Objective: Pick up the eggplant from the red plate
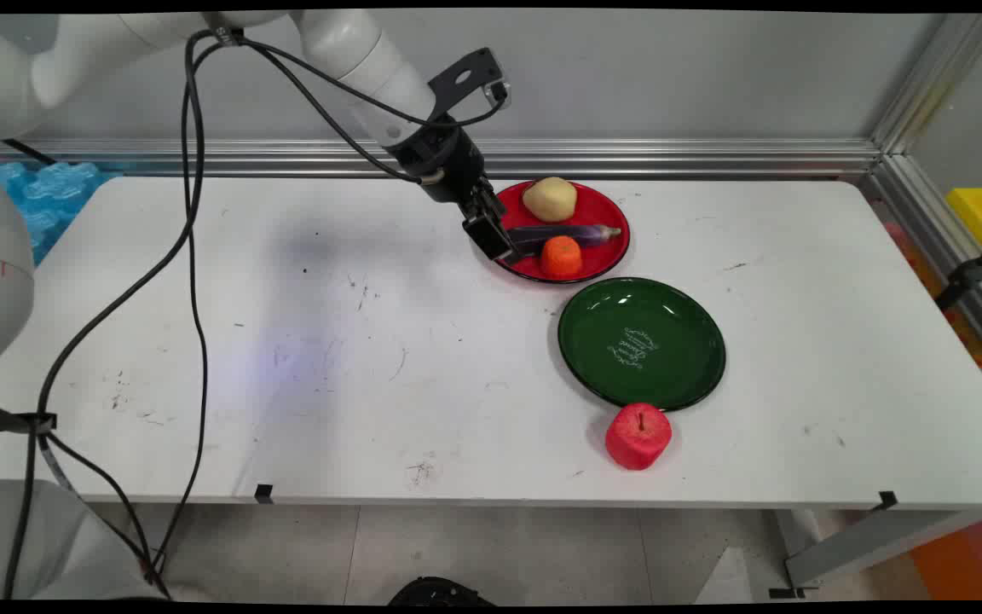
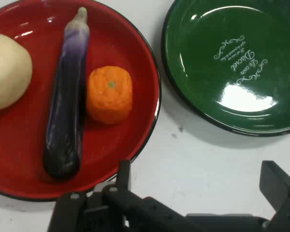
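Three glossy items fill the round red plate; the end effector gapes wide, holding nothing.

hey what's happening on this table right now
A white robot arm has its black hand well above the left rim of a red plate. The hand is open and holds nothing. On that plate lie a pale potato, a purple eggplant and an orange, with the eggplant's end nearest the hand. Just in front sits a green plate with nothing on it, and a red apple stands on the table by its near rim.
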